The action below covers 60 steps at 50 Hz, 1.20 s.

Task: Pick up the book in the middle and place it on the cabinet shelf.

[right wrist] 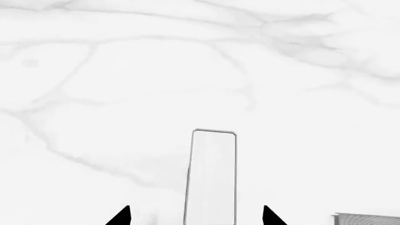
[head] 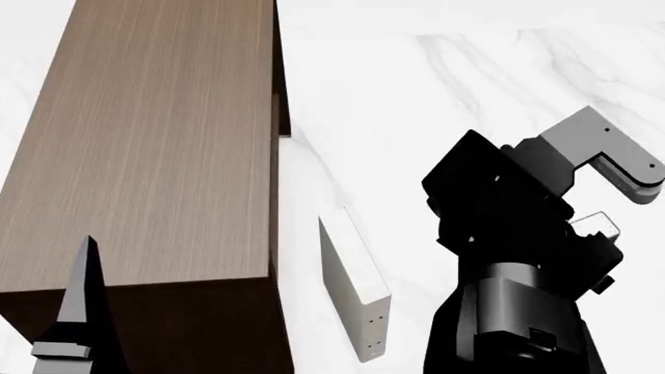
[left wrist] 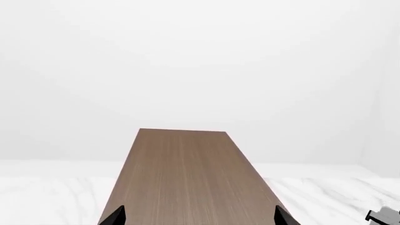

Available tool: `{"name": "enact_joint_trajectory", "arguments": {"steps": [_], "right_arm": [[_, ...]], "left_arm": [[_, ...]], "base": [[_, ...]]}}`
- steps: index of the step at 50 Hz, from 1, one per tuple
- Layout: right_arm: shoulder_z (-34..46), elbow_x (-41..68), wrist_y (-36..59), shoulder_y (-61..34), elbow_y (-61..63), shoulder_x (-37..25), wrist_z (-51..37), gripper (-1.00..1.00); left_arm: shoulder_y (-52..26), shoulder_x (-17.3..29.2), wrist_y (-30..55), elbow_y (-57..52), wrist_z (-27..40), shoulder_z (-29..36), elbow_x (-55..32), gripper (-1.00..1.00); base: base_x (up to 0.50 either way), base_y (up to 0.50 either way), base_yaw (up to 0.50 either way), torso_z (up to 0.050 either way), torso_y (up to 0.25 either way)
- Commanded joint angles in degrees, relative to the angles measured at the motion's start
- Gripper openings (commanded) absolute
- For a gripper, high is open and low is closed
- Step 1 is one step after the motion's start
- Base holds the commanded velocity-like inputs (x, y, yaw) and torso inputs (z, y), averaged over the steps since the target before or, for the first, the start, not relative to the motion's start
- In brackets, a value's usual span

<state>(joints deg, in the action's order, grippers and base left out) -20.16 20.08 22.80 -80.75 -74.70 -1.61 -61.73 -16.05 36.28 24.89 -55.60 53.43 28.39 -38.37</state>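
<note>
- While the right arm reaches over the marble floor [head: 499, 70], the book [head: 353, 292] stands on edge on that floor, under the right gripper and between its fingers.
- From the right wrist view, the book [right wrist: 211, 176] shows as a narrow, pale upright slab with a thin grey outline, sitting between the two dark fingertips [right wrist: 122, 216] of the right gripper [right wrist: 195, 216]; the tips are spread wide on either side and neither touches it.
- Seen from the left wrist view, the left gripper [left wrist: 198, 216] hovers over the cabinet shelf [left wrist: 187, 178], its fingers [left wrist: 115, 216] spread apart with nothing between them.
- From the head view, one pointed dark finger [head: 83, 304] of the left gripper overlaps the cabinet's near end.
- At one corner of the right wrist view, a grey striped edge [right wrist: 368, 219] shows; I cannot tell what it is.
</note>
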Motion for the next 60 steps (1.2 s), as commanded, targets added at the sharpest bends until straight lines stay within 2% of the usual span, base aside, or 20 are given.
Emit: {"name": "enact_joint_trajectory", "arguments": {"steps": [1, 14, 15, 29, 33, 34, 37, 39, 42, 50, 55, 60], "right_arm": [[-1.84, -0.65, -0.90, 1.67, -0.09, -0.10, 1.92, 1.00], [-3.74, -3.37, -0.85, 3.13, -0.17, 0.32, 3.45, 1.00], [-3.78, -3.71, -0.66, 3.21, -0.17, 0.27, 3.63, -1.00], [-4.31, -6.45, -2.03, 3.65, 0.07, 0.47, 5.42, -1.00], [-1.68, -7.60, -3.21, 4.73, 3.84, 1.33, 7.28, -1.00], [0.60, -4.76, -4.16, 5.72, 7.16, 1.56, 9.40, -1.00], [7.50, 6.56, -4.64, 9.62, 17.58, 1.56, 6.96, -1.00], [10.23, 8.51, -2.21, 9.10, 18.72, 1.27, 7.42, -1.00], [13.21, 10.71, -4.31, 8.97, 20.82, 1.38, 8.70, -1.00], [22.41, 13.64, -17.05, 10.25, 33.72, 1.17, 10.78, -1.00], [25.78, 17.61, -27.20, 8.83, 33.78, 1.46, 10.74, -1.00], [30.59, 25.63, -34.36, 6.37, 32.85, 1.41, 14.31, -1.00]], "left_arm": [[-0.07, 0.27, -0.18, -0.02, 0.29, 0.10, -0.20, 1.00], [-0.24, 0.49, -0.47, 0.12, 0.43, 0.34, -0.19, 1.00], [-0.20, 0.45, -0.58, 0.30, 0.37, 0.37, -0.14, 1.00], [-0.13, 0.69, -1.08, 0.41, 0.47, 0.58, -0.04, 1.00], [0.03, 0.88, -1.34, 0.41, 0.51, 0.53, 0.01, 1.00], [0.06, 0.87, -1.40, 0.39, 0.49, 0.59, 0.02, 1.00], [0.01, 0.92, -1.32, 0.30, 0.61, 0.68, -0.03, 1.00], [0.14, 0.96, -1.58, 0.34, 0.57, 0.64, -0.02, 1.00], [0.15, 0.97, -1.70, 0.52, 0.45, 0.80, 0.11, 1.00], [-0.17, 0.92, -1.45, 0.66, 0.62, 1.14, 0.13, 1.00], [-0.40, 0.97, -1.11, 0.39, 0.99, 1.21, -0.12, 1.00], [-0.59, 1.09, -0.88, 0.08, 1.34, 1.22, -0.39, 1.00]], "base": [[0.00, 0.00, 0.00, 0.000, 0.000], [0.00, 0.00, 0.00, 0.000, 0.000], [0.00, 0.00, 0.00, 0.000, 0.000], [0.00, 0.00, 0.00, 0.000, 0.000], [0.00, 0.00, 0.00, 0.000, 0.000], [0.00, 0.00, 0.00, 0.000, 0.000], [0.00, 0.00, 0.00, 0.000, 0.000], [0.00, 0.00, 0.00, 0.000, 0.000], [0.00, 0.00, 0.00, 0.000, 0.000], [0.00, 0.00, 0.00, 0.000, 0.000], [0.00, 0.00, 0.00, 0.000, 0.000], [0.00, 0.00, 0.00, 0.000, 0.000]]}}
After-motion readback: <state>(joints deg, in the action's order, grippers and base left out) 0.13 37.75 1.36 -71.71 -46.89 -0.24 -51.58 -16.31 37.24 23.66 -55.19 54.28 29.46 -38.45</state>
